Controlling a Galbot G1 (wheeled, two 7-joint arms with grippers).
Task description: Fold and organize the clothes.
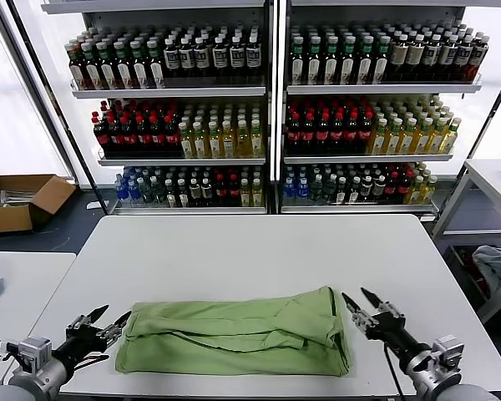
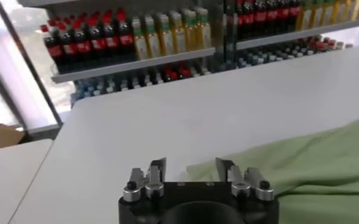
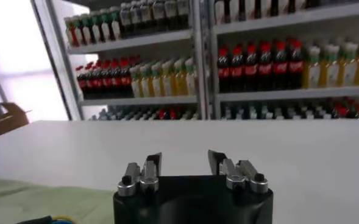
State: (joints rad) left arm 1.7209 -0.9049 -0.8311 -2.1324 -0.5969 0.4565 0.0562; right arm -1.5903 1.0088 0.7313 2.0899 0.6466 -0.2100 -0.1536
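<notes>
— Where does the polo shirt (image 1: 234,332) sit right now?

— On the white bench (image 1: 250,251), toward its 6 o'clock edge, folded into a long band. Nothing is holding it.

— And the end effectors?

— The left end effector (image 1: 110,322) is at the shirt's 9 o'clock end, fingers apart, empty, just beside the cloth. The right end effector (image 1: 361,299) is at the 3 o'clock end, fingers apart too, just off the fabric.

— Why one at each end?

— My guess: the band is long and limp, so working it from both ends together keeps the fold even.

— Which way does it run?

— Long axis from 9 to 3 o'clock, across the robot's front. I can't make out the collar or the buttons, so I can't say which end is the neck
</notes>
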